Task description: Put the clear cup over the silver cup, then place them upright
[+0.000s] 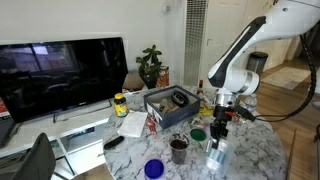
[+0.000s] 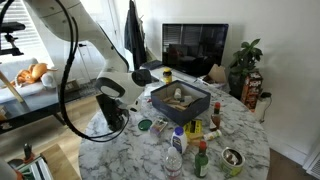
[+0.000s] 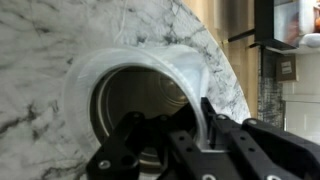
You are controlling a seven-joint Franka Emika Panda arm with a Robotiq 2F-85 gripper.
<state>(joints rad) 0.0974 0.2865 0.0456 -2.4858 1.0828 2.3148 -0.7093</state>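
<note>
In the wrist view I look down into the clear cup, a translucent whitish tumbler held tilted over the marble table. Shiny grey metal shows inside it; this is the silver cup. My gripper is shut on the clear cup's rim, one finger inside the wall and one outside. In both exterior views the gripper points down at the table near its edge; the clear cup shows below it in the first, and in the second the gripper hides most of the two cups.
A dark brown cup and a flat blue lid are nearby. A dark open box sits mid-table, with a green lid and bottles close by. The round table's edge is close.
</note>
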